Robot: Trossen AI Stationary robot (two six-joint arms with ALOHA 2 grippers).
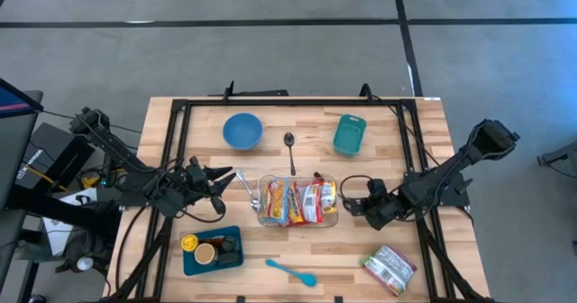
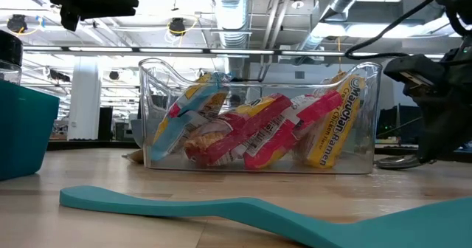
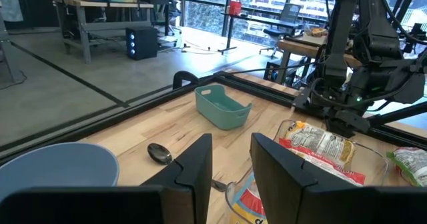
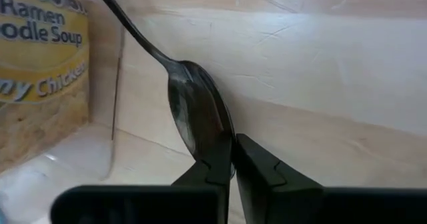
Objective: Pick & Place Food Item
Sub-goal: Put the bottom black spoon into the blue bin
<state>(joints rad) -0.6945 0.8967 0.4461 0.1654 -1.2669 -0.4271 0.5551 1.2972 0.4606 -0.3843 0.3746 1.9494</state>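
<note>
Here we see the right hand [image 4: 230,159] closed on the bowl of a metal spoon [image 4: 193,114] beside the clear plastic bin [image 1: 298,220] of ramen packets [image 1: 297,201] mid-desk. The left hand [image 1: 225,179], fingers slightly apart, holds nothing we can see left of the bin.

Clear bin [image 1: 298,218] of ramen packets [image 1: 297,200] mid-table, left gripper [image 1: 227,177] and right gripper [image 1: 350,203] flanking it

clear bin [image 1: 267,215] mid-table (full), spoon, blue bowl and green basket beyond
</note>
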